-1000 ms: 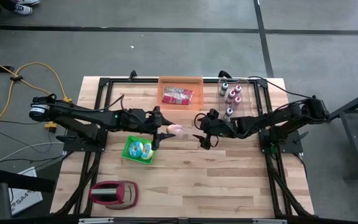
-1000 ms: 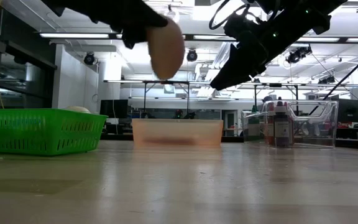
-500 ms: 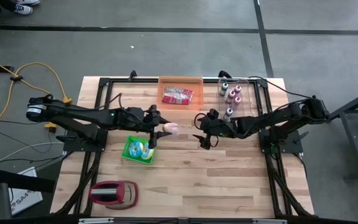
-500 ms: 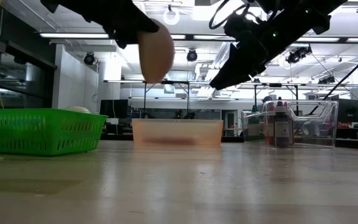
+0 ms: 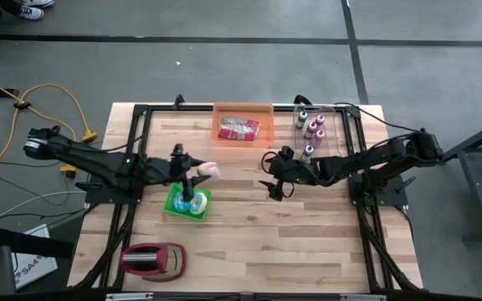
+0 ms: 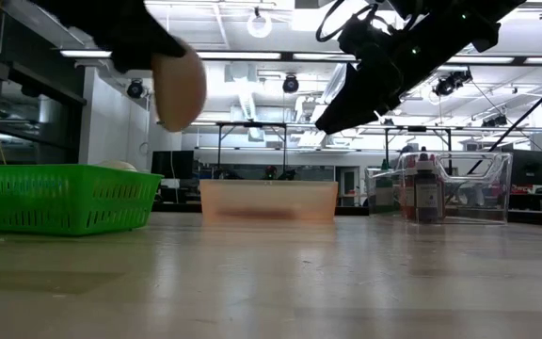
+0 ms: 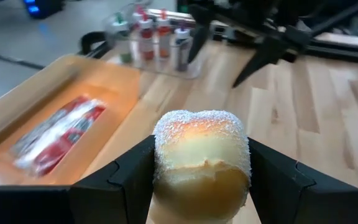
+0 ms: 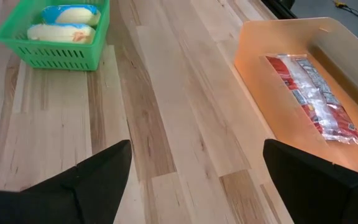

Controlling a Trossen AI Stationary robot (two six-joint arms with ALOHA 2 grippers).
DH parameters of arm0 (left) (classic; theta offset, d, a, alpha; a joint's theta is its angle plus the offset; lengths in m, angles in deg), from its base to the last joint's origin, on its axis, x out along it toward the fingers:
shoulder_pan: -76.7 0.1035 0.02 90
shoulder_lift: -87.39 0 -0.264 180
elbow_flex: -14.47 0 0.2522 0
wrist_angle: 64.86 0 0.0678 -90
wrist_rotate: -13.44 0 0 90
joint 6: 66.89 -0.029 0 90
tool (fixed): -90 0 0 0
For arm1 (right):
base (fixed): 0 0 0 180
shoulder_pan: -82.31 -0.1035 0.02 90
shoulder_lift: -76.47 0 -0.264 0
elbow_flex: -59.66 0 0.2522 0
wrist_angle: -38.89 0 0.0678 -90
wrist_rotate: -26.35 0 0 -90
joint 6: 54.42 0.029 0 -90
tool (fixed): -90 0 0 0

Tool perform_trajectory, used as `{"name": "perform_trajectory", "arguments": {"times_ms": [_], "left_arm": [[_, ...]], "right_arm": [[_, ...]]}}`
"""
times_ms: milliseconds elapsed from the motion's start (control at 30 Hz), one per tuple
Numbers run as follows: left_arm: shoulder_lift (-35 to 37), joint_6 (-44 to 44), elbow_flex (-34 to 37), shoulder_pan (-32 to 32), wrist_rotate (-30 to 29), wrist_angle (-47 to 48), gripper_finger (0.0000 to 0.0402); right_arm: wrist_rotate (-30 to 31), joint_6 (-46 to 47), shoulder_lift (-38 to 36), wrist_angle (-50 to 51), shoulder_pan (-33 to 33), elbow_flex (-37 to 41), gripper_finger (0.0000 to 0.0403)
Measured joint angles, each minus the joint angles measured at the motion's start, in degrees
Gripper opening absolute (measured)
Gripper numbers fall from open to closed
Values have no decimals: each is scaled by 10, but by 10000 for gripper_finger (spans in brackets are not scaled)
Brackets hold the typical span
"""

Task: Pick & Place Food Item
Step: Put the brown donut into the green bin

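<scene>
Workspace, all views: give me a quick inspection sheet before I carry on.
Surface: wooden table, bare in the middle.
Job's things: sugared bun held in the air; green basket with wrapped food; orange tray with a red packet.
Clutter: clear bin of bottles; red and grey object near the front edge.
Grippers: left gripper shut on the bun beside the basket; right gripper open, empty, mid-table.
Cables: yellow cable on the floor.
Surroundings: a person's shoes and a dark metal stand nearby.

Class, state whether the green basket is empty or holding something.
Holding something: the green basket contains two wrapped food items, visible from the right wrist and high views.
</scene>
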Motion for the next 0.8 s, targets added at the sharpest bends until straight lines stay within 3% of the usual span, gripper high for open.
{"name": "perform_trajectory", "arguments": {"times_ms": [267, 400, 600, 800], "left_arm": [[12, 123, 18, -113, -177, 27, 209], [12, 182, 19, -164, -224, 73, 209], [25, 257, 19, -204, -223, 145, 209], [51, 329, 19, -198, -174, 215, 209]], "right_arm": [[0, 0, 0, -4, 0, 0, 352], [0, 0, 0, -4, 0, 0, 352], [0, 0, 0, -4, 0, 0, 352], [0, 0, 0, -9, 0, 0, 352]]}}
